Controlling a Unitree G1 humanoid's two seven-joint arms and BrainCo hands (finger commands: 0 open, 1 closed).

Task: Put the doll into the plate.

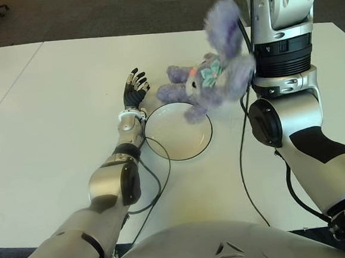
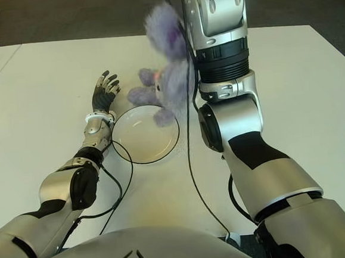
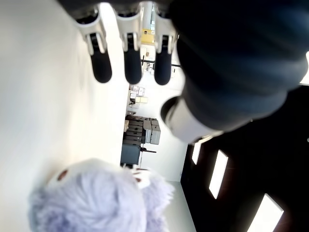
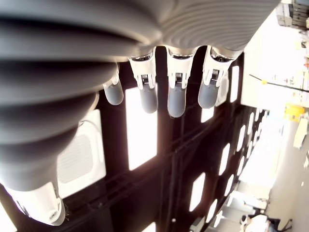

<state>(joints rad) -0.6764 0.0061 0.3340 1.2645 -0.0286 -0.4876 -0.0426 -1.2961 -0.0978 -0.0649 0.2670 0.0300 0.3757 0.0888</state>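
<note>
Doll [image 1: 207, 81] on the table, blurred, a lilac plush rabbit with a teal bow by its ear and an orange-pink spot on its face, lying at the far rim of the plate [image 1: 161, 143] with one foot over the rim. One long fuzzy ear sticks up beside my right forearm [image 1: 281, 49], which stands upright just right of the plate. My right hand is above the top edge of both eye views, so I can't see it there. In its wrist view my right hand [image 4: 164, 96] has its fingers [image 4: 176, 100] stretched out straight, side by side, with only ceiling lights beyond them and nothing in the palm. The doll touches or sits against my right forearm.

My left hand [image 1: 135, 90] shows just left of the plate's far edge, on the white table [image 1: 52, 114], fingers spread and extended, empty. In its wrist view the fingertips [image 3: 101, 67] point out straight, with the doll's furry head close by. A black cable [image 1: 158, 178] loops along the near left side of the plate. The plate is white, dark-rimmed, with nothing inside it.
</note>
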